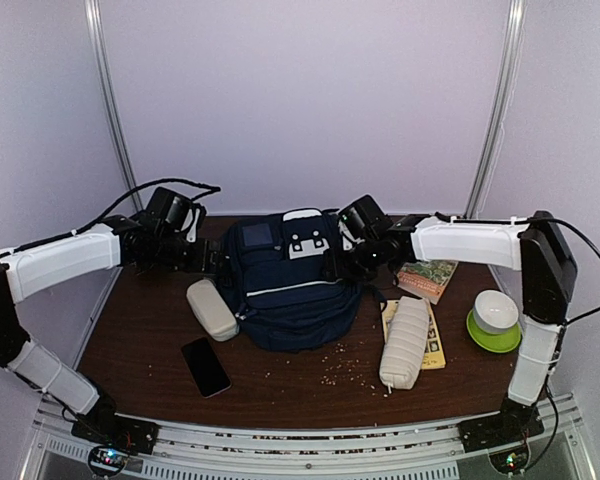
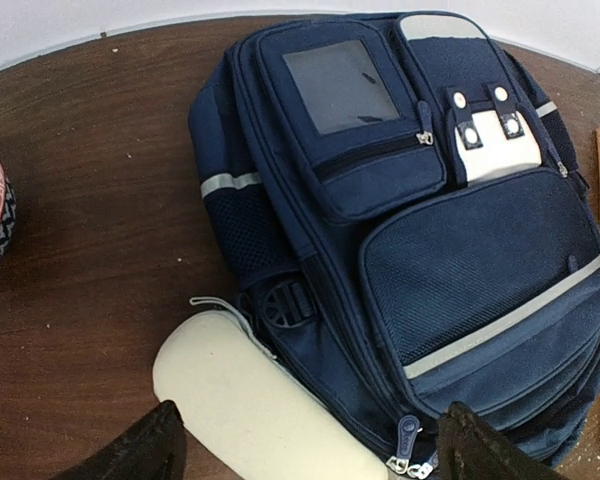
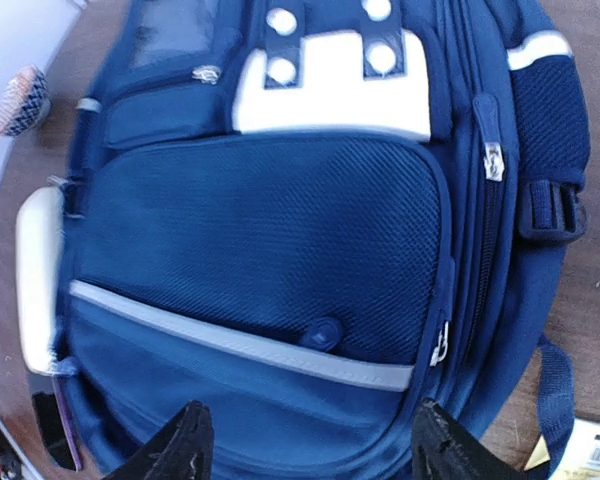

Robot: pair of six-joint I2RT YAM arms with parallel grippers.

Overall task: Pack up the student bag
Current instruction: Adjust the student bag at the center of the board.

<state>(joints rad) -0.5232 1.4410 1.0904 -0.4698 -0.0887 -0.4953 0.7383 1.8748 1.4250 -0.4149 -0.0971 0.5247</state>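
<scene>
Your left tool (image 2: 315,432) and right tool (image 3: 310,432) are both spread over the zipped-looking student bag (image 1: 285,290), so pinch the zipper pulls (image 2: 408,434) at its 8 o'clock squarely.

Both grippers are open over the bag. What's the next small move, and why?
Probably lower the right gripper onto the zipper pull near the side buckle and pinch it. The student bag lies flat with every zip seemingly closed, so nothing can go in until a compartment opens.
</scene>
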